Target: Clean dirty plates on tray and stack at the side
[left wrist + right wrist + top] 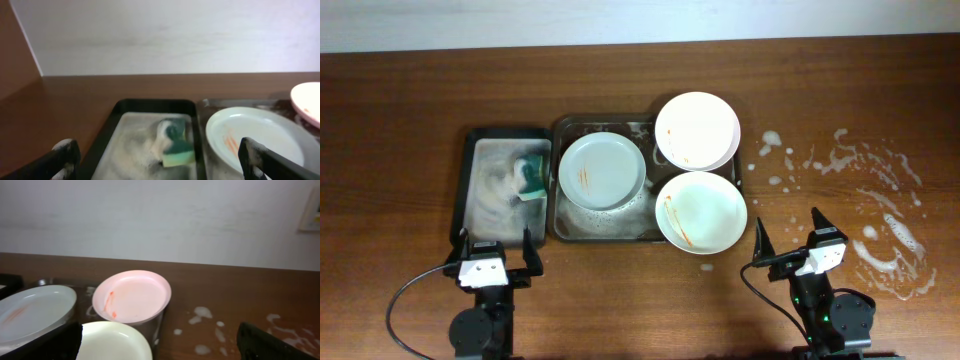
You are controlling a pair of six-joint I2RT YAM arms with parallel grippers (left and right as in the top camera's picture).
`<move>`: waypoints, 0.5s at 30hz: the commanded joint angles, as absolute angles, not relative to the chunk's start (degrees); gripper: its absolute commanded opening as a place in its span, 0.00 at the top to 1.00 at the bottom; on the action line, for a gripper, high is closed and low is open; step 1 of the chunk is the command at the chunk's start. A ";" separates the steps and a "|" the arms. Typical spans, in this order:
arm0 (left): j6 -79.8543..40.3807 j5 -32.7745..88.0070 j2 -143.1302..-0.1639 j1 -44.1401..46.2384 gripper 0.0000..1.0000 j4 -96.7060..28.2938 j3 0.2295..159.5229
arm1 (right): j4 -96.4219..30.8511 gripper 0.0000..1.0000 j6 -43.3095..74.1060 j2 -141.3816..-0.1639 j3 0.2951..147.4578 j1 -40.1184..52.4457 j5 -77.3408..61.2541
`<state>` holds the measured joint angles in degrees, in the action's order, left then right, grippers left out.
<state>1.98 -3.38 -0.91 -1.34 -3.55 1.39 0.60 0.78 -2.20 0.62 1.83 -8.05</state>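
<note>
Remote check, both arms moving at my near table edge. Left gripper: fingers spread wide, nothing between them, in the air just short of the small narrow black tray holding foam and a green-and-yellow sponge. Right gripper: fingers likewise released and empty, over bare wood just right of the large dark grey-brown rectangular metal tray. That tray sits mid-table, touching or nearly touching the small one, with soapy water along its near side. Three plates on it. Pale blue-grey round plate: left half of the tray, lying flat, thin orange streaks left of ctr. White round plate, far right: overhangs the tray's far right corner, orange marks along its left inner rim; right wrist cam shows it raised above the rest. White round plate, near right: overlaps the tray's near right edge, orange streaks on its left side. Foam-spattered patch of brown wood tabletop: right of the tray, no plate on it yet.
</note>
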 commanded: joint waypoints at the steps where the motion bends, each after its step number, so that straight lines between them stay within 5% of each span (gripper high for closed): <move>1: 2.85 0.56 -0.69 -1.63 0.01 -2.70 1.83 | 1.10 0.02 0.45 -2.04 2.63 2.24 -13.93; 8: 2.90 5.21 -25.63 -1.63 0.01 -12.32 28.99 | -5.32 0.02 0.43 -23.68 26.50 2.24 -28.99; 15: 4.05 6.70 -67.40 -1.63 0.01 -52.49 76.47 | -42.26 0.02 0.43 -63.81 70.11 3.09 -33.30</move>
